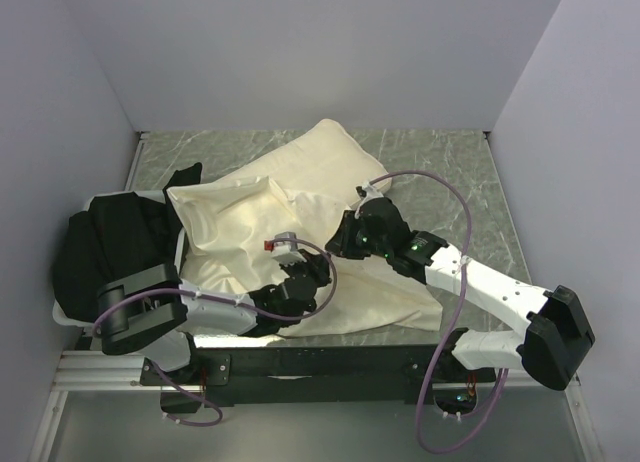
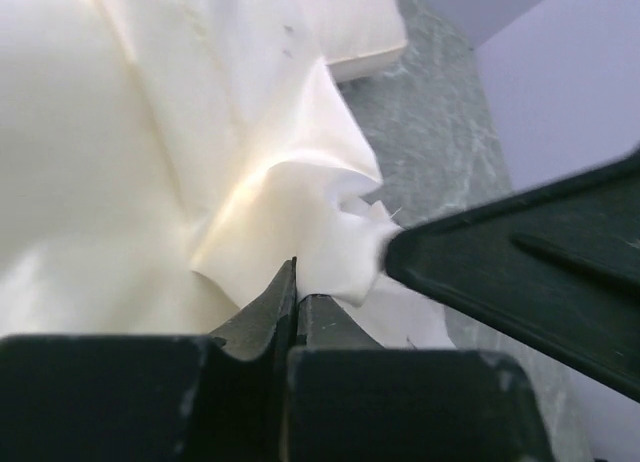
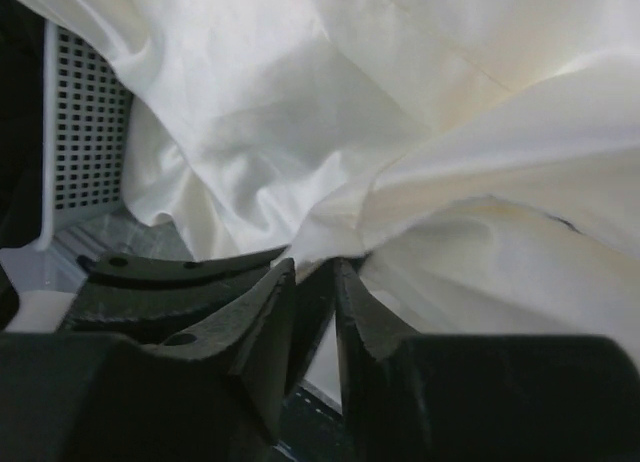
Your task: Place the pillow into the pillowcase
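Observation:
The plump cream pillow (image 1: 225, 227) lies at the back middle. The thin, wrinkled pillowcase (image 1: 395, 292) spreads from the left to the front right, partly over the pillow. My left gripper (image 1: 300, 274) (image 2: 297, 282) is shut on a bunched fold of the pillowcase (image 2: 300, 212), its jaws pressed together. My right gripper (image 1: 340, 244) (image 3: 315, 267) is just beside it with its jaws a narrow gap apart. A pillowcase fold (image 3: 330, 222) rests at the right gripper's tips. One right finger (image 2: 520, 272) shows in the left wrist view.
A black cloth heap (image 1: 110, 242) fills a white perforated tray (image 3: 85, 132) at the left edge. The green marbled tabletop (image 1: 450, 182) shows at the back and right. Pale walls close in three sides. The arms' cables (image 1: 450, 212) loop over the front right.

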### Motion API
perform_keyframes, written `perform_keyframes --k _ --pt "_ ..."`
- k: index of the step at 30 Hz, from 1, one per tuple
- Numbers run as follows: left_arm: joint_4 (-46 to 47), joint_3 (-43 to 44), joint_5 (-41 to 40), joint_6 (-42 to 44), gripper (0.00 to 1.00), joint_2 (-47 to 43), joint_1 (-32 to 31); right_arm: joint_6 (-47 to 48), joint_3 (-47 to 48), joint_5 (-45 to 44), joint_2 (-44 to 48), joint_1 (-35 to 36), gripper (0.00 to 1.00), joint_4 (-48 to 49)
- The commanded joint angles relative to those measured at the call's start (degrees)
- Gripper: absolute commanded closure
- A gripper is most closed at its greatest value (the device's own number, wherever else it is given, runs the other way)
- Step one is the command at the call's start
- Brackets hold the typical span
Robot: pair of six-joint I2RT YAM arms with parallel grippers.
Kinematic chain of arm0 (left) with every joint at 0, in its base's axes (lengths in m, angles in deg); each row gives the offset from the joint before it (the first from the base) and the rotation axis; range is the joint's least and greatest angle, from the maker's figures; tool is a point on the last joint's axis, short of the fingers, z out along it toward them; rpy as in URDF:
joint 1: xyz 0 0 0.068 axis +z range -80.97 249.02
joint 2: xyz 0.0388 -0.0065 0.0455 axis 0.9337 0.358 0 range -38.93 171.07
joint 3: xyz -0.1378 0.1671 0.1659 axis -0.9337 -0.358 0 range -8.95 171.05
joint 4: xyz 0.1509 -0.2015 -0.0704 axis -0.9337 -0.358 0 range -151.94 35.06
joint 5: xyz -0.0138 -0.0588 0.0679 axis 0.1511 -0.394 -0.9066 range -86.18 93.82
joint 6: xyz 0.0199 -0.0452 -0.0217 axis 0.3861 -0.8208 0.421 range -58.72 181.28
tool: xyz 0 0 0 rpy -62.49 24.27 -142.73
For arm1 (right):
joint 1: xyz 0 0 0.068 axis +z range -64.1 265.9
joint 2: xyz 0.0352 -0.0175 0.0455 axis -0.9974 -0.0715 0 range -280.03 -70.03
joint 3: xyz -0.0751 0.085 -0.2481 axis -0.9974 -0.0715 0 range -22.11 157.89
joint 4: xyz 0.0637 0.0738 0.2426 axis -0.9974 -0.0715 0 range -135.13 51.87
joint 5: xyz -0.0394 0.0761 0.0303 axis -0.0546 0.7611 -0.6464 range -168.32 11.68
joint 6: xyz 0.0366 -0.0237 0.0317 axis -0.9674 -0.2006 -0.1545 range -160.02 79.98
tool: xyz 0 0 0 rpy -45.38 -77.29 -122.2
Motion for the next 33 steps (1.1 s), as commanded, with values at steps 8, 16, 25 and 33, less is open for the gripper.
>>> perform_keyframes --k 8,16,25,33 --pt "-24.9 -6.7 -4.4 -20.1 0.99 -11.3 2.3 7.6 5.9 -17.0 2.3 -1.4 0.18 -8.2" --pt "-38.4 -9.0 -0.1 -29.0 0.99 -13.7 6.9 6.3 11.9 -1.8 -10.5 -22.4 0.00 1.1" --pt "-45.4 -7.7 9.0 -28.3 0.99 -11.1 12.7 -3.4 19.4 13.2 -32.6 -29.0 0.00 14.8" --pt "-45.6 -9.8 13.8 -26.7 0.99 -12.5 17.1 -14.4 16.8 14.5 -40.7 -28.3 0.07 29.3"
